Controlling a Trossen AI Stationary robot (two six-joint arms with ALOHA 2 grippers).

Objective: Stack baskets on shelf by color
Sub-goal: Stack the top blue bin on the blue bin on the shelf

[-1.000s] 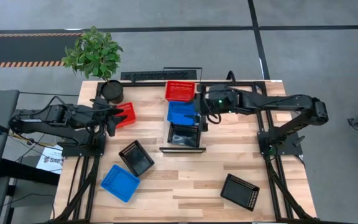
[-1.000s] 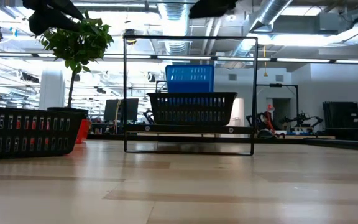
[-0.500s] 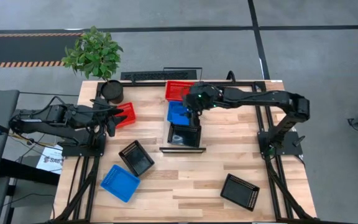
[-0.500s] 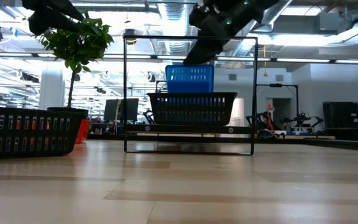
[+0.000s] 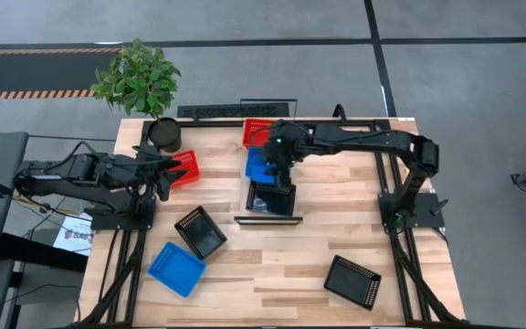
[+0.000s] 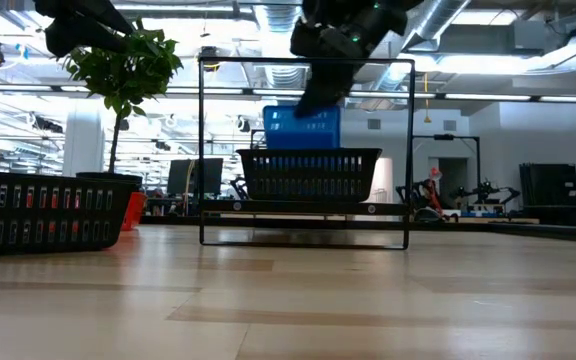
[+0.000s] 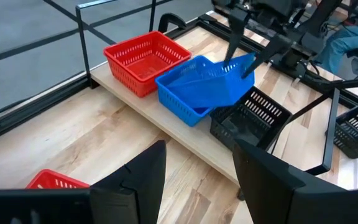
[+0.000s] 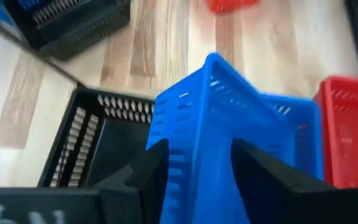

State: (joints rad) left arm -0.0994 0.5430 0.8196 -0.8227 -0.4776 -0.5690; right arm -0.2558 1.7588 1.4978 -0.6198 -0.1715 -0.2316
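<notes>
Right gripper (image 7: 244, 62), mine, closes on tilted blue basket (image 7: 219, 81) over shelved blue basket (image 7: 182, 102); level it, prob. seat squarely w/ corners aligned.

wood table (image 5: 272, 265), shelf (image 5: 268, 217), loose baskets (image 5: 176, 268)

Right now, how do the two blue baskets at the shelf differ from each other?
The upper blue basket is tilted, with the right gripper closing on it; the lower blue basket sits level on the shelf, with no gripper on it. The upper one leans partly inside the lower one. Both look alike in shape and colour.
</notes>
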